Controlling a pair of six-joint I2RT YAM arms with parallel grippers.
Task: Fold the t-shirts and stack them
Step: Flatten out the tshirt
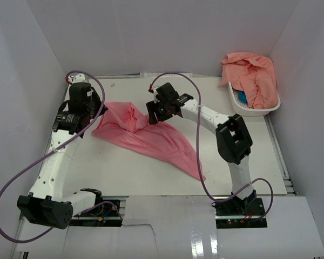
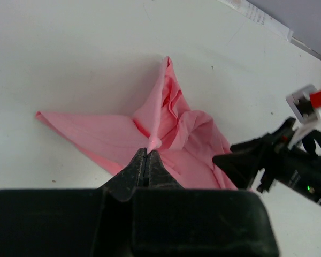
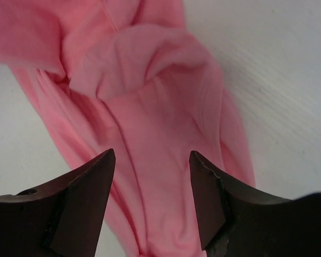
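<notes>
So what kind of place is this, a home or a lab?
Probably a lab cell: two robot arms bolted to a white table, plain white walls boxing it in, a basket of pink t-shirts.

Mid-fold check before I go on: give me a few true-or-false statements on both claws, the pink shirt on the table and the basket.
1. The left claw is shut on a pinch of the rose-pink cloth t-shirt. True.
2. The right claw is clamped on that t-shirt. False: its jaws stand open just above the cloth, gripping nothing.
3. The white plastic slotted basket sits at the far right of the white table, with salmon-peach cloth heaped in it. True.
4. The rose-pink t-shirt lies folded in a neat rectangle. False: it lies rumpled and unfolded, bunched at the far end.
</notes>
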